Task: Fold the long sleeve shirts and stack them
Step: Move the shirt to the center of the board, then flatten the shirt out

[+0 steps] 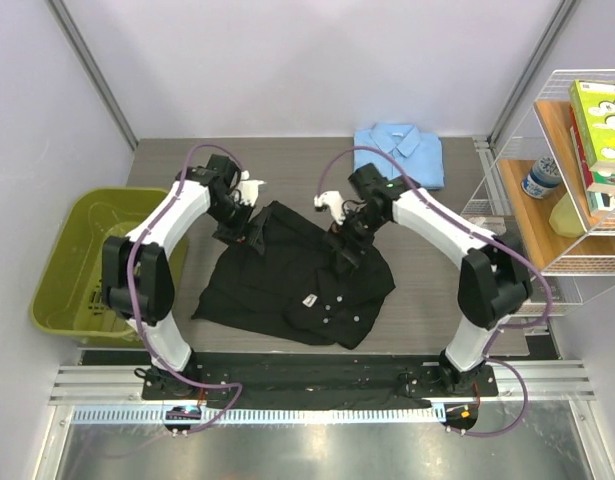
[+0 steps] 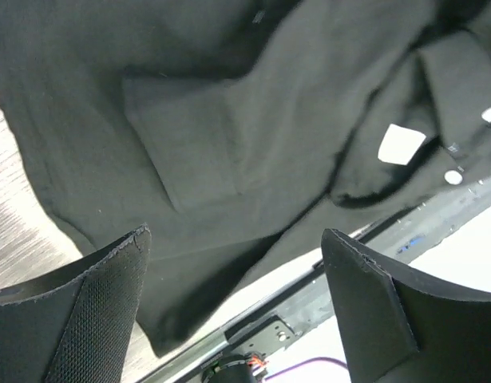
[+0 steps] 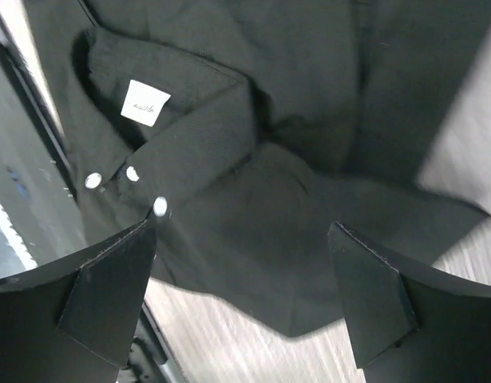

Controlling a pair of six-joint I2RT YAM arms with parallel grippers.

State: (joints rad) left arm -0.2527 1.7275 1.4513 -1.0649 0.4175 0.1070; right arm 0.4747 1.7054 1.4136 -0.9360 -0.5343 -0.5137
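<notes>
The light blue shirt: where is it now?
Top view: the light blue shirt lies folded at the far table edge, right side, beyond the black shirt.

A lab cell: white panels [image 1: 287, 60], aluminium rail [image 1: 97, 385]

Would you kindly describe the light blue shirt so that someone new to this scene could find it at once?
Find the grey table and look to its far edge, right of centre, beside the wire shelf rack. There lies the light blue shirt, folded into a neat rectangle, collar showing. The black shirt, the only other one, sprawls rumpled mid-table.
</notes>
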